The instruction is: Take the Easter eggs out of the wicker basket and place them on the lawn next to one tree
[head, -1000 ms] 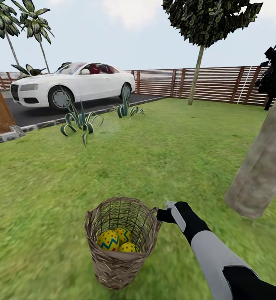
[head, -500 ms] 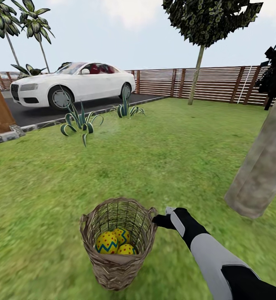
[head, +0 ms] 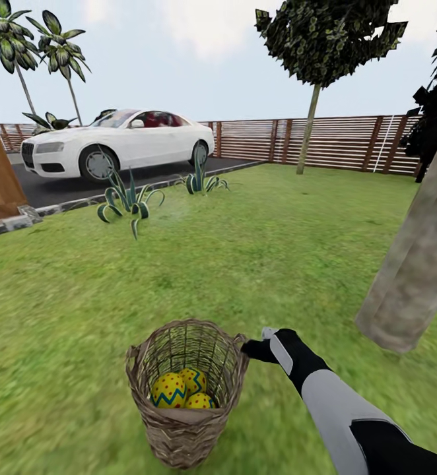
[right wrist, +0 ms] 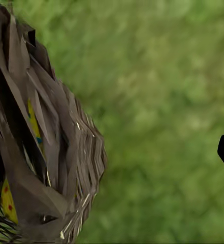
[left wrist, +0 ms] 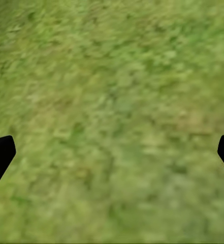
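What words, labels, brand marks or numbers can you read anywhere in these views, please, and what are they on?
None can be read.
White car: no legible plate or badge at this size.
Easter eggs in the wicker basket: dots and zigzags, no lettering.
Fence: plain slats.

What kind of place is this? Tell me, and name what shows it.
A fenced home garden beside a driveway, most likely: mottled green lawn, a brown slatted wooden fence behind it, and a white car parked on dark asphalt at the lawn's edge.
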`<state>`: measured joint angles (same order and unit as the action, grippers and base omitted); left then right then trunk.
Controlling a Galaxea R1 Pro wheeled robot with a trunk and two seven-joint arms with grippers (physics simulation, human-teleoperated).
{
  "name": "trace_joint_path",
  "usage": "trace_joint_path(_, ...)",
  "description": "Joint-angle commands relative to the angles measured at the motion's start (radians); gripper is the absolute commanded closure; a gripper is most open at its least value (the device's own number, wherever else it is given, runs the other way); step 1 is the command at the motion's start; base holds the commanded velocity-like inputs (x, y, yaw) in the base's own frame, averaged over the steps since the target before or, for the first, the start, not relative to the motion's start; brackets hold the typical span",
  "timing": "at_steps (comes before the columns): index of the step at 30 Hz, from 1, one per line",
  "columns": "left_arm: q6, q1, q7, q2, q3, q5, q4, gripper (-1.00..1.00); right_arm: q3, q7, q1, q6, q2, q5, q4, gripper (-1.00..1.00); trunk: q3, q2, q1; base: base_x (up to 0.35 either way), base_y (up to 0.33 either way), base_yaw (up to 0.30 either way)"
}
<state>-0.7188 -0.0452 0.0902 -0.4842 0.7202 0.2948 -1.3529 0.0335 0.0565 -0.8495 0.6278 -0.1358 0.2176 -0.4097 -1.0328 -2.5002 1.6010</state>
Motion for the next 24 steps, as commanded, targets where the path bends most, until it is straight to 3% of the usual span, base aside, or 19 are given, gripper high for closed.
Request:
trace_joint_path(1,-0.004,-0.001,0.009,-0.001,-0.001,0.011,-0.002,-1.0,0.003,0.006,0.0,0.004,-0.001,0.005,-0.001,-1.0,0.003,0.0,-0.001,0.0,0.0,0.0)
trace_joint_path(13,-0.004,-0.001,0.009,-0.001,-0.001,0.011,-0.002,-1.0,0.002,0.001,0.0,0.004,-0.001,0.005,-0.001,-1.0,0.041,0.077,-0.043,0.0,0.0,0.0)
trace_joint_path(18,-0.003,-0.001,0.009,-0.001,-0.001,0.011,-0.002,-1.0,0.004,-0.06,0.0,0.005,0.003,0.005,-0.002,-1.0,0.057,0.112,-0.062,0.0,0.0,0.0)
trace_joint_path(24,-0.002,-0.001,0.011,-0.001,-0.001,0.01,-0.002,-1.0,0.006,-0.074,0.0,0.004,0.003,0.006,-0.006,-1.0,0.076,0.154,-0.085,0.0,0.0,0.0)
